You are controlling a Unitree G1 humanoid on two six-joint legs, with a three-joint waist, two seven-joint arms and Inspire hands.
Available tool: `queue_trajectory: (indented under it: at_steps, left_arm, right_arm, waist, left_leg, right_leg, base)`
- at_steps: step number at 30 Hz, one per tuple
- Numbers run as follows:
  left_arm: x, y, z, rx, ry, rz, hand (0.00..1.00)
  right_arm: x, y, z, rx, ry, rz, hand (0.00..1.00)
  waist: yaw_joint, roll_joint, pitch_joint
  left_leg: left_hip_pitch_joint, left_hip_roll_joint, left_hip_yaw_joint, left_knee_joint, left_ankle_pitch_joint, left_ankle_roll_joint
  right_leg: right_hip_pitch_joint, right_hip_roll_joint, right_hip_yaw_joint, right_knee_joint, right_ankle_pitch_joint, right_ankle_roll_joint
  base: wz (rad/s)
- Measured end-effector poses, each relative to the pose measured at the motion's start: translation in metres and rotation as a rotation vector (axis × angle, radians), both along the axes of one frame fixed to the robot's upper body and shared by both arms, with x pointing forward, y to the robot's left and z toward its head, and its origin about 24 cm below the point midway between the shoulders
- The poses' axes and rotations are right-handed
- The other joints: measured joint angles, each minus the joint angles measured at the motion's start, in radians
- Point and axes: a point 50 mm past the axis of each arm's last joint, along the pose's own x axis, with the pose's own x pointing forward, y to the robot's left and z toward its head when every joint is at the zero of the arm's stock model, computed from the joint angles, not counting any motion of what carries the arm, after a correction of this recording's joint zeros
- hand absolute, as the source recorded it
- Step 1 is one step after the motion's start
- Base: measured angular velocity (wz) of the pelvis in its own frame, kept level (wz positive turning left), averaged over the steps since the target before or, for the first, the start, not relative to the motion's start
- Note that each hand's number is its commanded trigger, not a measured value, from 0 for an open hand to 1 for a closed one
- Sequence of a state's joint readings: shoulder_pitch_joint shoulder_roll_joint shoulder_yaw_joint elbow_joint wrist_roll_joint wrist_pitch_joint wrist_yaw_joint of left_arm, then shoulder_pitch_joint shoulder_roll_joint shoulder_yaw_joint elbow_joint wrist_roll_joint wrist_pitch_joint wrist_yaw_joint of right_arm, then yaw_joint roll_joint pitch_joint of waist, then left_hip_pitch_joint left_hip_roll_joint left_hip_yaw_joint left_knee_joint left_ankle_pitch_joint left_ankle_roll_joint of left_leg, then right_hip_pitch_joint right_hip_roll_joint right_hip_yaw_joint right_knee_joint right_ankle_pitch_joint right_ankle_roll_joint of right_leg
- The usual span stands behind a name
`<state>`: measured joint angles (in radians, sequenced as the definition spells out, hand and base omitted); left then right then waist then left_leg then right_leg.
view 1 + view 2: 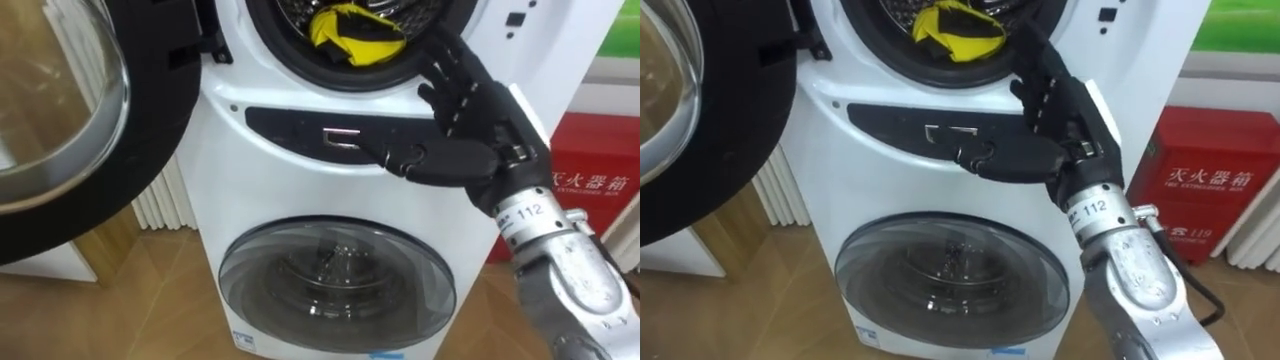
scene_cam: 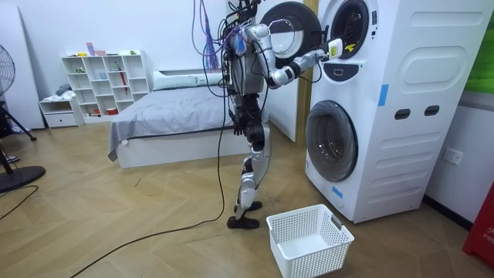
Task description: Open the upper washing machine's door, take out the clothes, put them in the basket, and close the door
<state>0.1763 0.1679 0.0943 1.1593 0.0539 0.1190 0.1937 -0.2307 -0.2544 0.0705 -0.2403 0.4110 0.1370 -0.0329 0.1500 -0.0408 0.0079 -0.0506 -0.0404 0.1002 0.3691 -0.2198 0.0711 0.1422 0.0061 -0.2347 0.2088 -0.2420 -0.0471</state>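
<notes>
**Item: my right hand**. It is up at the lower right edge of the top drum's opening. The fingers are stretched out nearly straight towards the drum and the thumb sticks out to the side over the dark panel below. The hand is open wide and has hold of nothing.

**Item: yellow garment**. It lies bunched inside the top drum with some dark cloth in it, just beyond my fingertips. I cannot tell whether a fingertip touches it, and nothing is curled round it.

**Item: washing machine**. This is a white stacked unit.
- The top door is swung fully open to my left.
- The bottom door is closed, and I see no laundry through its glass.

**Item: white basket**. It sits on the floor near my feet, in front of the machine, and nothing lies in it.

**Position:** I stand upright facing the machine, with my right arm raised to the top opening.

**Progress**
- Done: the door is open and the hand has reached the mouth of the drum.
- Left:
  - push the hand further in;
  - close the fingers on the garment;
  - draw it out over the rim;
  - probably drop it in the basket.

I judge the task to be at an early stage, since no clothing is out yet.
</notes>
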Motion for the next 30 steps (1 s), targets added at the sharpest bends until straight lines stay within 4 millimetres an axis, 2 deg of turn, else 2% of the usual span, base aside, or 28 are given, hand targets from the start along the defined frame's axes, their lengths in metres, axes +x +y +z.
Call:
queue_trajectory:
  at_steps: [3,4,5,6,7,8,9,10,12,13,14,15,16,17,18,19,20,21,22,23,24,25,26,27,28,29,30]
  left_arm:
    - [-0.013,-0.002,-0.001,-0.007,0.041,0.006,0.00]
    - [-0.016,-0.002,-0.001,-0.009,0.047,0.010,0.00]
    - [-0.019,-0.003,-0.001,-0.013,0.057,0.018,0.00]
    - [-0.019,-0.004,-0.002,-0.017,0.062,0.019,0.00]
    - [-0.022,-0.004,-0.002,-0.018,0.070,0.021,0.00]
    - [-0.025,-0.003,-0.001,-0.015,0.077,0.024,0.00]
    - [-0.025,-0.002,-0.001,-0.012,0.075,0.023,0.00]
    - [-0.025,-0.002,0.000,-0.012,0.071,0.022,0.00]
    - [-0.029,-0.003,0.000,-0.017,0.078,0.025,0.00]
    - [-0.032,-0.002,0.000,-0.017,0.083,0.026,0.00]
    - [-0.033,-0.002,0.000,-0.015,0.086,0.027,0.00]
    - [-0.030,-0.001,0.000,-0.017,0.076,0.023,0.00]
    - [-0.029,-0.001,0.000,-0.020,0.070,0.021,0.00]
    - [-0.025,-0.002,0.000,-0.032,0.062,0.017,0.00]
    - [-0.025,-0.002,-0.001,-0.035,0.060,0.017,0.00]
    - [-0.022,-0.002,-0.001,-0.034,0.054,0.016,0.00]
    - [-0.015,0.001,0.000,-0.023,0.036,0.012,0.00]
    - [-0.007,0.007,0.002,-0.003,0.016,0.007,0.00]
    - [-0.004,0.009,0.003,0.009,0.007,0.008,0.00]
    - [0.006,0.013,0.005,0.031,-0.018,0.010,0.00]
    - [0.011,0.014,0.006,0.040,-0.029,0.008,0.00]
    - [0.023,0.015,0.007,0.053,-0.067,0.001,0.00]
    - [0.035,0.015,0.009,0.061,-0.106,-0.009,0.00]
    - [0.045,0.015,0.011,0.071,-0.135,-0.017,0.00]
    - [0.050,0.015,0.012,0.076,-0.153,-0.030,0.00]
    - [0.060,0.015,0.015,0.083,-0.190,-0.049,0.00]
    - [0.068,0.014,0.017,0.080,-0.216,-0.060,0.00]
  right_arm:
    - [0.005,-0.001,-0.010,0.007,0.040,-0.009,0.00]
    - [0.006,-0.001,-0.012,0.009,0.047,-0.011,0.00]
    - [0.006,0.000,-0.013,0.008,0.055,-0.013,0.00]
    - [0.006,0.002,-0.015,0.011,0.064,-0.014,0.00]
    - [0.007,0.003,-0.017,0.013,0.071,-0.015,0.00]
    - [0.008,0.004,-0.020,0.014,0.084,-0.014,0.00]
    - [0.008,0.003,-0.022,0.022,0.096,-0.015,0.00]
    - [0.008,0.003,-0.022,0.027,0.097,-0.017,0.00]
    - [0.011,0.005,-0.018,0.028,0.085,-0.010,0.00]
    - [0.011,0.006,-0.017,0.030,0.082,-0.007,0.00]
    - [0.011,0.006,-0.016,0.040,0.077,-0.007,0.00]
    - [0.010,0.006,-0.013,0.041,0.068,-0.006,0.00]
    - [0.010,0.007,-0.013,0.044,0.064,-0.006,0.00]
    - [0.006,0.006,-0.010,0.049,0.043,-0.010,0.00]
    - [0.003,0.002,-0.009,0.059,0.027,-0.024,0.00]
    - [0.003,0.000,-0.008,0.052,0.021,-0.032,0.00]
    - [0.002,-0.001,-0.007,0.043,0.009,-0.041,0.00]
    - [0.002,-0.001,-0.007,0.041,0.010,-0.051,0.00]
    - [0.002,0.000,-0.008,0.036,0.012,-0.050,0.00]
    - [-0.002,0.000,-0.011,0.020,0.010,-0.047,0.00]
    - [-0.004,-0.001,-0.013,0.017,0.009,-0.043,0.00]
    - [-0.008,-0.002,-0.018,0.019,0.008,-0.039,0.00]
    - [-0.012,-0.005,-0.023,0.022,0.013,-0.044,0.00]
    - [-0.015,-0.009,-0.027,0.024,0.021,-0.053,0.00]
    - [-0.017,-0.009,-0.029,0.023,0.026,-0.052,0.00]
    - [-0.017,-0.008,-0.030,0.017,0.030,-0.039,0.00]
    - [-0.017,-0.008,-0.031,0.003,0.041,-0.030,0.00]
  waist:
    - [0.002,0.006,0.0050]
    - [0.003,0.006,0.0054]
    - [0.011,0.001,0.0064]
    - [0.014,0.001,0.0077]
    - [0.015,-0.003,0.0060]
    - [0.017,-0.017,0.0044]
    - [0.020,-0.028,0.0049]
    - [0.027,-0.036,0.0019]
    - [0.049,-0.045,0.0023]
    - [0.049,-0.047,-0.0015]
    - [0.044,-0.055,-0.0088]
    - [0.037,-0.062,-0.0116]
    - [0.032,-0.068,-0.0105]
    - [0.012,-0.069,-0.0100]
    - [-0.005,-0.065,-0.0090]
    - [-0.011,-0.057,-0.0056]
    - [-0.019,-0.045,-0.0054]
    - [-0.035,-0.046,-0.0044]
    - [-0.045,-0.052,-0.0007]
    - [-0.068,-0.049,-0.0009]
    - [-0.078,-0.049,0.0007]
    - [-0.083,-0.041,0.0031]
    - [-0.089,-0.025,0.0027]
    - [-0.093,-0.003,-0.0038]
    - [-0.096,0.002,-0.0007]
    - [-0.096,-0.001,0.0006]
    - [-0.100,0.003,0.0030]
  left_leg:
    - [-0.063,0.028,0.000,0.130,-0.036,-0.009]
    - [-0.072,0.030,0.000,0.144,-0.040,-0.011]
    - [-0.097,0.028,0.000,0.164,-0.042,-0.015]
    - [-0.119,0.029,-0.005,0.189,-0.040,-0.021]
    - [-0.128,0.029,-0.009,0.197,-0.041,-0.032]
    - [-0.156,0.031,-0.026,0.165,-0.028,-0.054]
    - [-0.202,0.045,-0.031,0.112,-0.008,-0.085]
    - [-0.224,0.051,-0.032,0.079,0.005,-0.097]
    - [-0.260,0.077,-0.048,-0.049,0.121,-0.117]
    - [-0.260,0.081,-0.046,-0.070,0.155,-0.114]
    - [-0.255,0.073,-0.034,-0.078,0.213,-0.096]
    - [-0.255,0.055,-0.030,-0.062,0.233,-0.066]
    - [-0.256,0.040,-0.028,-0.045,0.216,-0.054]
    - [-0.260,0.016,-0.015,-0.005,0.191,-0.040]
    - [-0.257,0.001,0.004,0.028,0.156,-0.027]
    - [-0.255,-0.005,0.009,0.043,0.134,-0.023]
    - [-0.240,-0.012,0.028,0.057,0.103,-0.011]
    - [-0.209,-0.032,0.046,0.050,0.084,0.001]
    - [-0.193,-0.046,0.059,0.046,0.077,0.008]
    - [-0.161,-0.062,0.068,0.044,0.062,0.023]
    - [-0.146,-0.067,0.073,0.044,0.053,0.028]
    - [-0.115,-0.070,0.080,0.041,0.032,0.038]
    - [-0.081,-0.069,0.071,0.029,0.016,0.045]
    - [-0.047,-0.068,0.053,0.007,0.008,0.053]
    - [-0.034,-0.066,0.047,-0.008,0.007,0.057]
    - [-0.015,-0.061,0.045,-0.036,0.013,0.061]
    - [-0.003,-0.054,0.036,-0.053,0.019,0.064]
  right_leg:
    - [-0.012,0.015,-0.001,0.034,-0.018,-0.019]
    - [-0.016,0.016,0.000,0.039,-0.024,-0.026]
    - [-0.027,0.013,0.004,0.045,-0.046,-0.044]
    - [-0.037,0.010,0.007,0.053,-0.052,-0.048]
    - [-0.039,0.009,0.016,0.054,-0.059,-0.054]
    - [-0.038,0.005,0.026,0.055,-0.066,-0.049]
    - [-0.040,-0.004,0.028,0.059,-0.077,-0.035]
    - [-0.039,-0.006,0.032,0.061,-0.081,-0.031]
    - [-0.014,-0.020,0.054,0.061,-0.097,-0.021]
    - [-0.006,-0.025,0.055,0.061,-0.105,-0.013]
    - [0.004,-0.038,0.054,0.062,-0.120,0.009]
    - [0.010,-0.054,0.050,0.060,-0.130,0.026]
    - [0.019,-0.069,0.047,0.057,-0.135,0.034]
    - [0.034,-0.097,0.047,0.053,-0.142,0.052]
    - [0.037,-0.125,0.056,0.089,-0.153,0.073]
    - [0.031,-0.136,0.061,0.121,-0.157,0.081]
    - [0.014,-0.163,0.065,0.207,-0.164,0.093]
    - [-0.016,-0.198,0.065,0.327,-0.162,0.099]
    - [-0.034,-0.217,0.068,0.391,-0.154,0.110]
    - [-0.068,-0.250,0.077,0.501,-0.121,0.125]
    - [-0.083,-0.257,0.088,0.543,-0.097,0.124]
    - [-0.106,-0.266,0.104,0.612,-0.036,0.117]
    - [-0.113,-0.263,0.113,0.647,0.029,0.108]
    - [-0.126,-0.251,0.130,0.673,0.074,0.102]
    - [-0.137,-0.240,0.135,0.674,0.058,0.100]
    - [-0.185,-0.206,0.137,0.669,-0.015,0.095]
    - [-0.229,-0.162,0.133,0.622,-0.067,0.085]
  base:
    - [0.01]
    - [0.00]
    - [0.03]
    - [0.00]
    - [0.07]
    - [0.13]
    - [0.16]
    - [0.04]
    - [-0.17]
    - [-0.09]
    - [0.00]
    - [0.06]
    - [0.12]
    - [0.00]
    - [-0.12]
    - [-0.35]
    - [-0.31]
    - [-0.22]
    - [-0.07]
    - [0.00]
    - [-0.12]
    - [-0.25]
    - [-0.36]
    - [-0.29]
    - [-0.42]
    - [-0.47]
    - [-0.45]
